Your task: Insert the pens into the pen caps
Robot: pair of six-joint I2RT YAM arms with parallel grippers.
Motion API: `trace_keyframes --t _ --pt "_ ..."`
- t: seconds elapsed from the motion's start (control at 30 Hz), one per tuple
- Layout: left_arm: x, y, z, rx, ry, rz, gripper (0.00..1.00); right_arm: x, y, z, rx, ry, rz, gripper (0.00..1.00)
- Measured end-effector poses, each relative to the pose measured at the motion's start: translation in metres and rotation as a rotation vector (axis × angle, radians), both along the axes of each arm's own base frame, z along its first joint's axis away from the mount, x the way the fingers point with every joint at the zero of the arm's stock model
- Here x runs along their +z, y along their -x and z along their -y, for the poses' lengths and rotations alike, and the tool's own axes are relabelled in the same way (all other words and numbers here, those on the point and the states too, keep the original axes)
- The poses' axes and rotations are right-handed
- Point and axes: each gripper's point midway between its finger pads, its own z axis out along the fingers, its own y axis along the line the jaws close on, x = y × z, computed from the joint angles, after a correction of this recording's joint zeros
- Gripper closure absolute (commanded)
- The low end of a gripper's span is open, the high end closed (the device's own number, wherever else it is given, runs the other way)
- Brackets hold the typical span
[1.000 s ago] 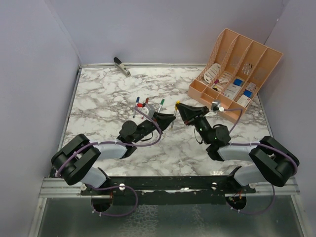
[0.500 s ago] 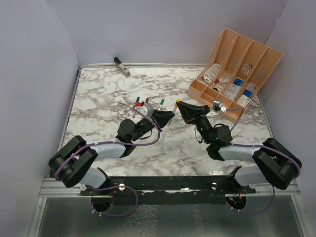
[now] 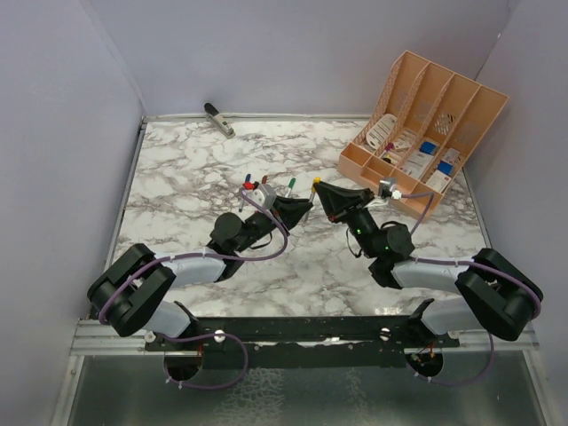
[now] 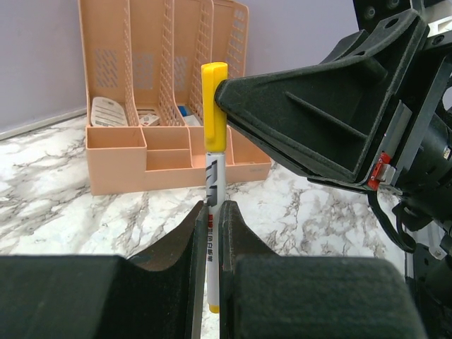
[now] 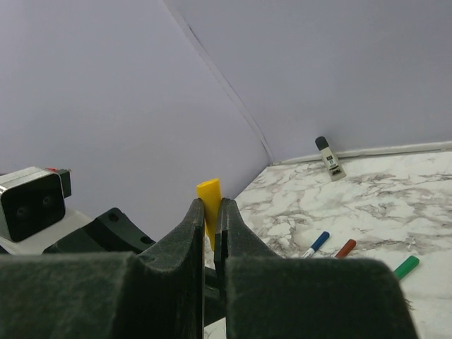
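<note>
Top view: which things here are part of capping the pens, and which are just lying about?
Part of the job: yellow pen, held in the left gripper; yellow cap, held in the right gripper; blue pen, red pen, green pen, lying loose.

Lying about: orange organizer; dark-and-white clip at the far edge.

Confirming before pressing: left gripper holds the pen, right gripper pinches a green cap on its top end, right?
The cap is yellow, not green; the left wrist view shows it. Left gripper holds the pen, right gripper pinches the cap on its top end.
</note>
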Motion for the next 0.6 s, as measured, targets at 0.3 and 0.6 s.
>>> trace_keyframes --t 0.3,0.6 --pt "-0.0003 -0.0012 -0.0011 0.002 0.0 -0.002 1.0 -0.0007 -0.0023 0.002 -0.027 -0.004 -0.009 0.99" --pt "-0.0004 -0.0021 -0.0041 0.007 0.018 -0.02 1.0 0.0027 -0.006 -0.0034 -0.046 0.042 -0.007 0.79"
